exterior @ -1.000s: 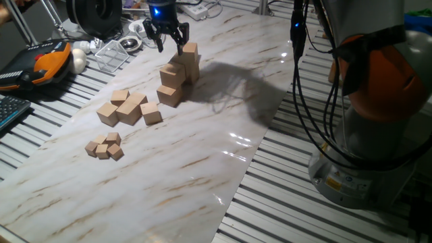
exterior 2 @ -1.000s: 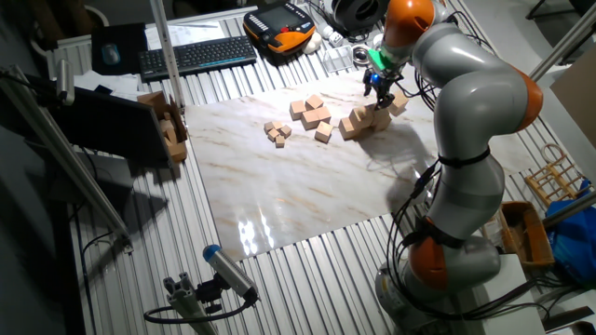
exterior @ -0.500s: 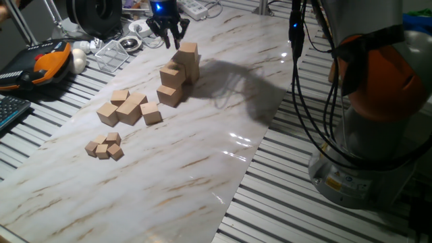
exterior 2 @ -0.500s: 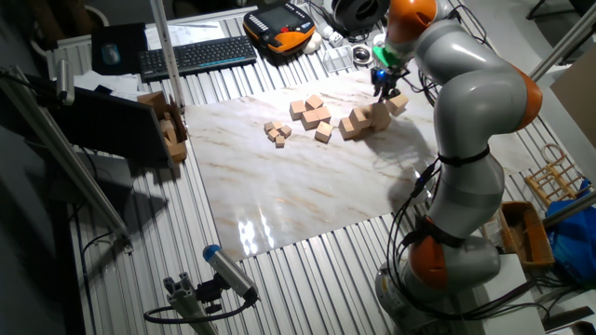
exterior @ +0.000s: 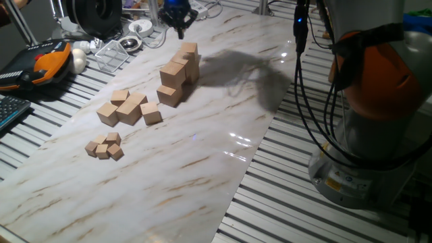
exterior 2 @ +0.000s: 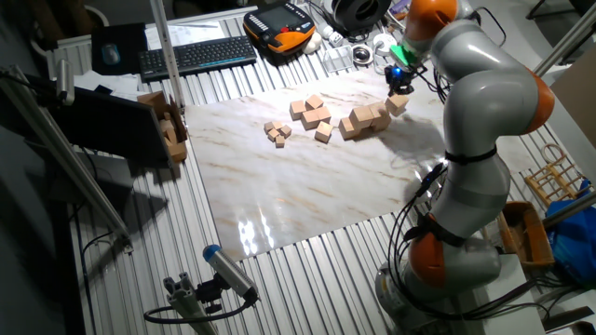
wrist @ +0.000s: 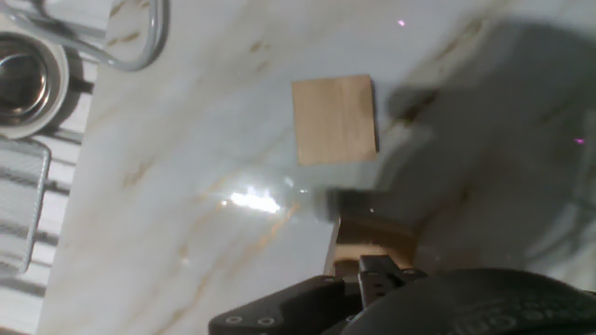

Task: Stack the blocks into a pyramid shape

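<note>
My tool [exterior: 178, 13] is closed at 12 o'clock of the light-tan wooden cube stack [exterior: 178, 73], whose misaligned top block [exterior: 188, 50] I judge could topple on the marble counter [exterior: 202, 148].

In one fixed view the gripper [exterior: 178, 9] is cut off by the top edge, but its jaws can be seen together. In the other fixed view it [exterior 2: 399, 78] is too small to read. In the hand view the closed fingers show at the bottom edge and dark housing covers the lower part of one block [wrist: 372, 247]. The blocks [exterior 2: 370, 119] show apart there, large enough to count.
</note>
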Tool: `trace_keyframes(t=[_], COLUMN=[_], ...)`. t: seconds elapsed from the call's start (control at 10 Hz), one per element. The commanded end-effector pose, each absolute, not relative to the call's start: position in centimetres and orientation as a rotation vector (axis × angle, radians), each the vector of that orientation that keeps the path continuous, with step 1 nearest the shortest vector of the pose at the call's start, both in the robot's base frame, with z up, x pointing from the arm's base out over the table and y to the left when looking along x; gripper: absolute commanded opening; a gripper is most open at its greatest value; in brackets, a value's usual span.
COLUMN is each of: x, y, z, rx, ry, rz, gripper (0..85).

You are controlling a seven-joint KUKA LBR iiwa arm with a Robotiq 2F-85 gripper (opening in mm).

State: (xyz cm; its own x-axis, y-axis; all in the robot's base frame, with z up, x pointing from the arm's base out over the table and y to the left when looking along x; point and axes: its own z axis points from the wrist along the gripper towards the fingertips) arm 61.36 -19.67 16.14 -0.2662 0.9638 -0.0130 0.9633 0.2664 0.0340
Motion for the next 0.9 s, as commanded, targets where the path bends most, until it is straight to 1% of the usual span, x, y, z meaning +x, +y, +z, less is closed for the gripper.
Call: trace_keyframes(t=[0.0, 0.3, 0.5, 0.7, 0.8], x=[61.3, 61.3, 61.3, 61.3, 61.3], y=[-21.0, -22.1, -22.1, -22.1, -22.1], z=[15.8, 14.9, 14.9, 14.9, 14.9], rx=[1.888, 1.916, 1.924, 2.029, 2.072], ry=[2.468, 2.434, 2.418, 2.336, 2.323], rz=[0.026, 0.015, 0.054, -0.028, -0.031], gripper=[0.0, 0.0, 0.0, 0.0, 0.0])
